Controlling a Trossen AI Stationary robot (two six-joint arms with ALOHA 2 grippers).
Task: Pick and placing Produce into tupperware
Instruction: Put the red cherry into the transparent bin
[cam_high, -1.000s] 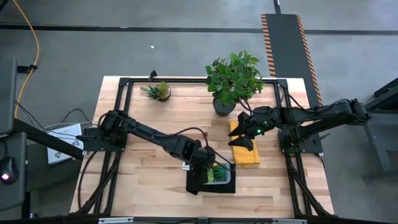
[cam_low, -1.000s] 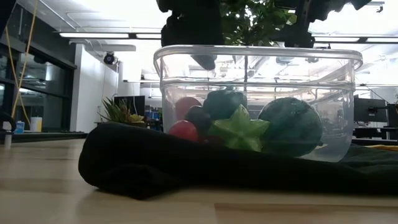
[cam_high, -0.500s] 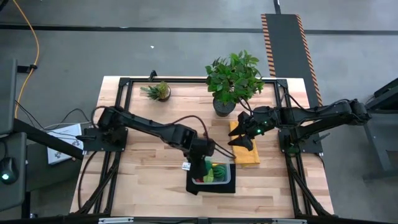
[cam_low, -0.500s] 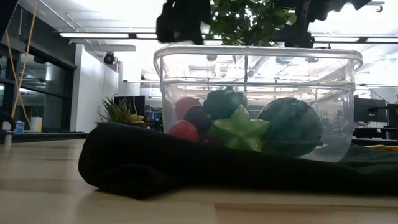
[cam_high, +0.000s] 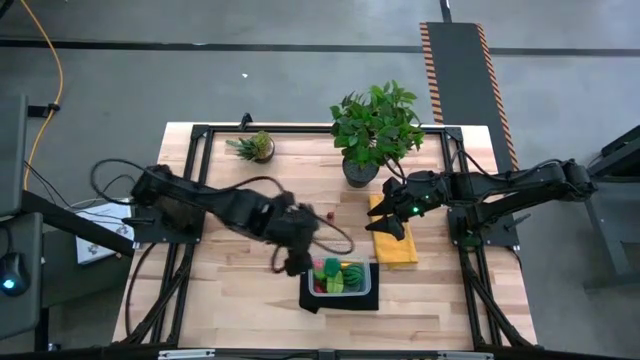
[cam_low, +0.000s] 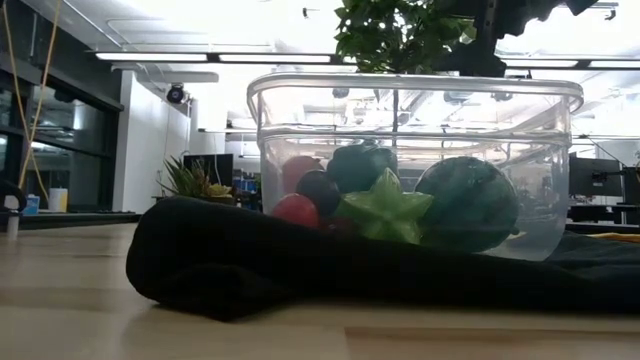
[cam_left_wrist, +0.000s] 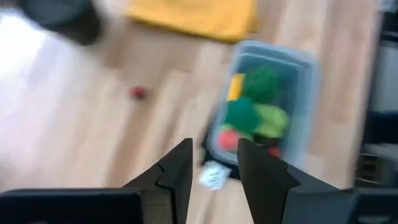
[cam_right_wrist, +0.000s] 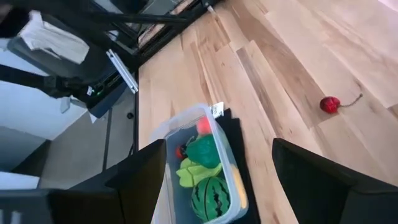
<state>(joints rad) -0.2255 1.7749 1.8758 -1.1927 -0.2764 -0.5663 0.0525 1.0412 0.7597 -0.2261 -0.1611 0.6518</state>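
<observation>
- the tupperware (cam_high: 342, 278), a clear tub on a black mat (cam_high: 316, 298) at the table's (cam_high: 230, 290) near edge, already carries several pieces of produce: a green star-shaped piece (cam_low: 386, 212), a dark green melon-like ball (cam_low: 468, 203), red and dark pieces beside them.
- one small red piece with a thin stem (cam_right_wrist: 329, 104) lies alone on bare wood, away from the tupperware toward the potted plant (cam_high: 374, 128), well apart from the tub.
- it has no long axis to speak of beyond the stem, so approach angle looks free.
- the left gripper (cam_left_wrist: 211, 163) hangs above the table just beside the tupperware, fingers a narrow gap apart and holding nothing; the red piece lies ahead of it.
- the right gripper (cam_high: 392, 222) waits over the yellow cloth (cam_high: 394, 240), on the tupperware's plant side, spread wide and empty.
- by the high view the left gripper seems nearer the stray piece, so that pick likely falls to it.
</observation>
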